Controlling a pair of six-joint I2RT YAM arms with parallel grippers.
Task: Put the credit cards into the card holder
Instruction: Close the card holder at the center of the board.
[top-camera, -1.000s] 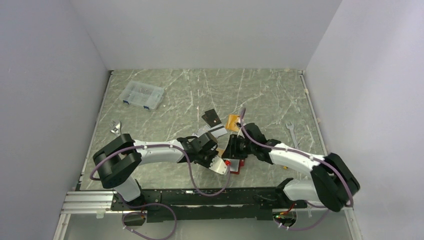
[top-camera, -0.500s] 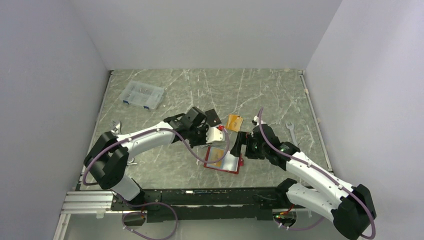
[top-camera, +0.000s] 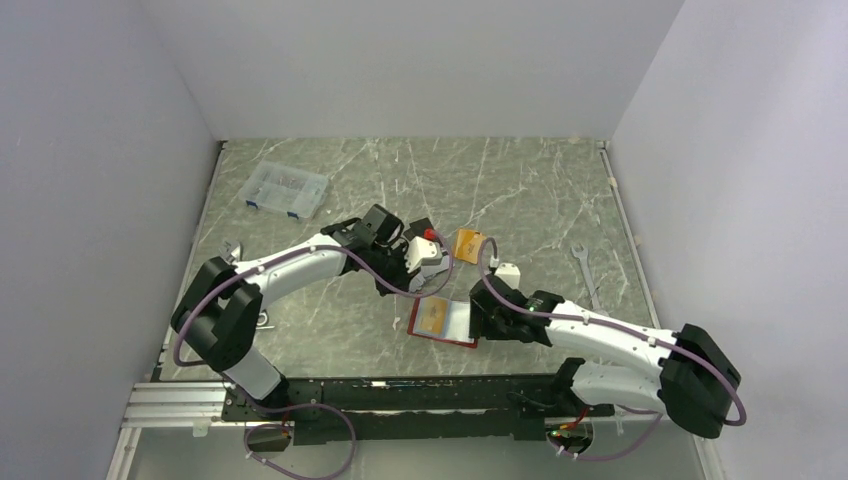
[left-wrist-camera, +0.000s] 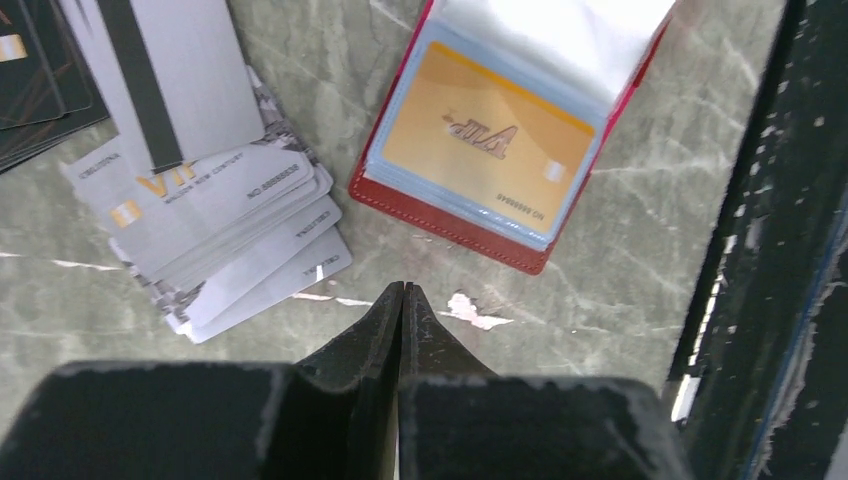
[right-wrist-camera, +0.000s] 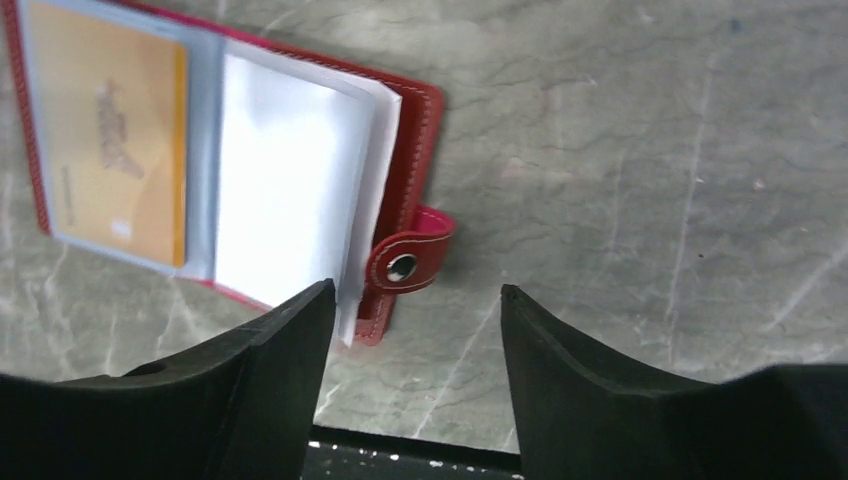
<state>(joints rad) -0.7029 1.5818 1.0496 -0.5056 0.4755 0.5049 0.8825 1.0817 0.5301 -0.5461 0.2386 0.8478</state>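
A grey-green marbled table (top-camera: 540, 190) carries everything, with two white-and-black arms reaching in from the near edge. Behind and to the left lies one clear plastic compartment box (top-camera: 287, 190), well apart from the rest.

The one dark-red leather card holder (top-camera: 445, 322) lies open and flat near the middle front of the table, between the two grippers. Its long axis runs roughly left to right, slightly tilted. The left page holds one orange card (left-wrist-camera: 490, 140) in a pale blue sleeve. The right page is a sheaf of white-clear sleeves (right-wrist-camera: 290, 190). The snap-button strap (right-wrist-camera: 402, 266) sticks out from the right edge.

Just behind and to the left of the holder is a fanned stack of grey-white credit cards (left-wrist-camera: 220, 220) (about five edges show; the exact count is unclear). One more grey card with a dark stripe (left-wrist-camera: 170, 80) lies tilted on top of it. At least two black cards (left-wrist-camera: 40, 70) overlap beside the stack, and one loose orange card (top-camera: 470, 243) lies behind the holder. One silver wrench (top-camera: 583, 262) lies at the right.

The left gripper (left-wrist-camera: 400, 300) has its fingers pressed together on nothing, between the stack and the holder. The right gripper (right-wrist-camera: 410, 300) is spread wide either side of the strap; whether it touches the sleeves is unclear.
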